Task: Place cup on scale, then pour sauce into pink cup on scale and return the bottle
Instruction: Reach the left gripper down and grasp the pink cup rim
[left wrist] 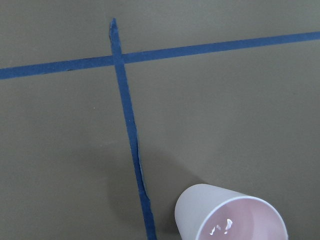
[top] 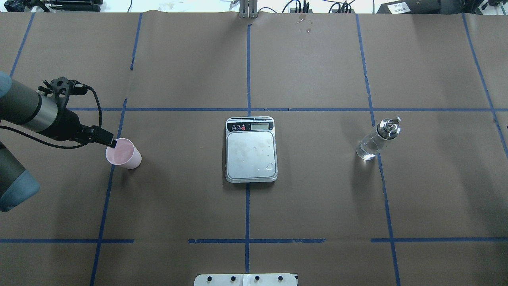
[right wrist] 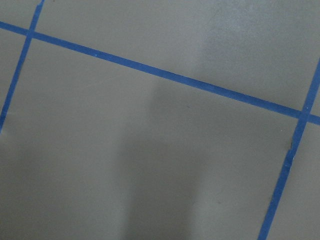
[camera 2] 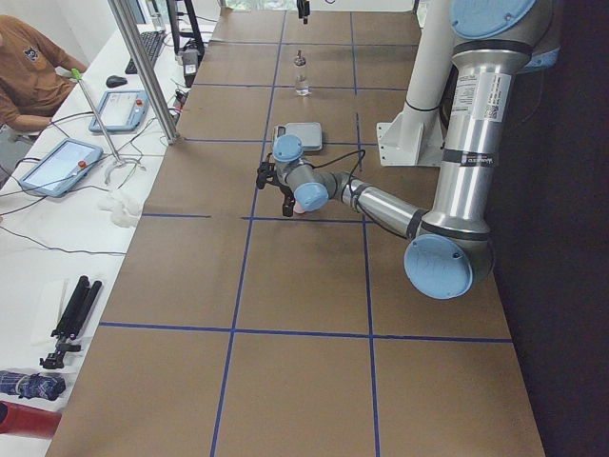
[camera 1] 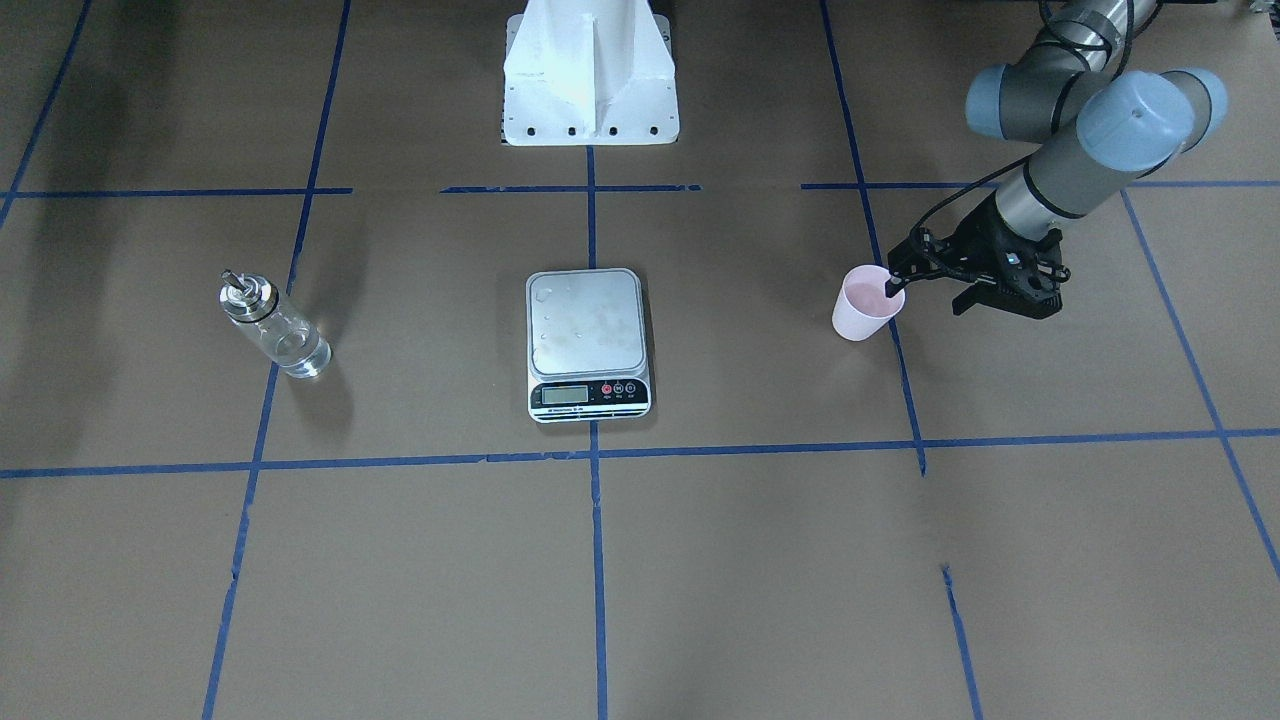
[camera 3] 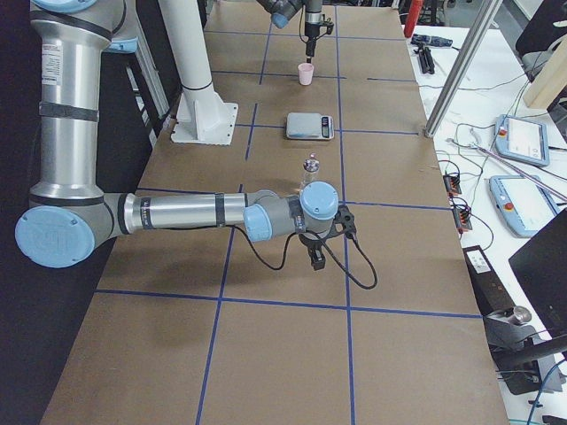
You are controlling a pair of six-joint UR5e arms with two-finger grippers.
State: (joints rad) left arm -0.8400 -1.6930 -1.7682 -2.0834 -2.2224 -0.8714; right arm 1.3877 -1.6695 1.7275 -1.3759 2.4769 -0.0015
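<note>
While the left gripper [top: 112,143] rests at the rim of the pink cup [top: 124,155], it is open and not gripping. The cup stands well to the robot's left of the scale [top: 251,153], nearest this arm. The right gripper [camera 3: 317,257], near the bottle [top: 375,141], is equally open.

I am working in a robot lab. The table [camera 2: 285,286] is covered in brown paper with blue tape lines [top: 247,206]. A big robot arm [camera 2: 474,124] stands on it. Beside it, a person [camera 2: 24,71] sits by control tablets [camera 2: 55,164].
</note>
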